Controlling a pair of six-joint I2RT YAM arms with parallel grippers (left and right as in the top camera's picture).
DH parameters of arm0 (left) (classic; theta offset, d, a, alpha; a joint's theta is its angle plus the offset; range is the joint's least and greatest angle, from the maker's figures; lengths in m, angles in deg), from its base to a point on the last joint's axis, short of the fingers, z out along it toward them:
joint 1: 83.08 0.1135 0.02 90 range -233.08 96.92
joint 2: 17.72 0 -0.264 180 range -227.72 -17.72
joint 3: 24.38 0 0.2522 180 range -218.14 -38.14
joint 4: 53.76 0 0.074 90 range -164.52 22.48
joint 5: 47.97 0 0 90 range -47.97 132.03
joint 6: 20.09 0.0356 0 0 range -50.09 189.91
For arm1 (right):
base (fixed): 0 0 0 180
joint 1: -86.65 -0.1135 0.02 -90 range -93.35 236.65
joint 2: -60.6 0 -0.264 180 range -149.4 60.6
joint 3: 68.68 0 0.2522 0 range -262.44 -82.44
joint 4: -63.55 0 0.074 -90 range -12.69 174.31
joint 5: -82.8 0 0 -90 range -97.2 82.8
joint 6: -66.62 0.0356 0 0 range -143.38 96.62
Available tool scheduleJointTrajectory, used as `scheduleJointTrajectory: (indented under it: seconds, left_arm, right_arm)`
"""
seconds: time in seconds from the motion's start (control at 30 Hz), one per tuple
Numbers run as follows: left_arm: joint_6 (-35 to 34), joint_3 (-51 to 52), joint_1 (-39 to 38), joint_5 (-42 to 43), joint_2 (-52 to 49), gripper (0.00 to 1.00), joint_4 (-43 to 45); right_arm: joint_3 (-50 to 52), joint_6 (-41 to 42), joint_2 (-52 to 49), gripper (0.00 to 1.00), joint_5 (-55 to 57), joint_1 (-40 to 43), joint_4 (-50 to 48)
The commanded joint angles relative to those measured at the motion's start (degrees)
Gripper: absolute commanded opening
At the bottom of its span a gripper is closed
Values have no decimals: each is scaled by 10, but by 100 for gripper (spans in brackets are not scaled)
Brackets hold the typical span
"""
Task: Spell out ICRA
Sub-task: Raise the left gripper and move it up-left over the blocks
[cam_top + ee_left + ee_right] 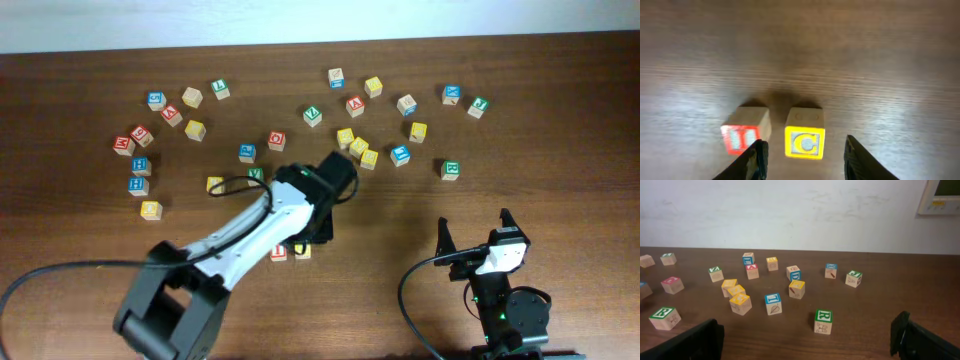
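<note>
Counter [865, 60]: dark wood; we saw loose lettered cubes [195, 128] scattered behind.
I cube [742, 137], C cube [805, 141]: side by side, just apart.
Left hand [804, 152]: released, above C cube without touching.
Right hand [475, 228]: wide, empty.
Risk: we judged a lifting finger could clip either cube, skewing the row.

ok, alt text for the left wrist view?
Red I cube and yellow C cube sit side by side, slightly apart, on a wooden table. The left gripper is open, above the C without touching it.
</note>
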Motion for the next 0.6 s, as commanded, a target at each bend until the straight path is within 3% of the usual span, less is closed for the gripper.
scheduleJointTrajectory:
  seconds: [0.0,0.13,0.2,0.33,0.47,0.57]
  left_arm:
    - [3,-56,42,-17,61,45,-31]
    - [3,-100,137,-18,137,71,-49]
    - [3,-100,190,-18,164,99,-55]
    - [3,-100,266,-17,172,99,-93]
    - [3,-100,292,-21,172,99,-90]
    - [114,-110,292,43,172,99,-44]
  right_arm:
    - [4,0,3,98,5,-3,2]
    - [4,0,3,98,5,-3,2]
    - [4,0,3,98,5,-3,2]
    - [4,0,3,98,5,-3,2]
    - [4,0,3,98,5,-3,2]
    - [4,0,3,98,5,-3,2]
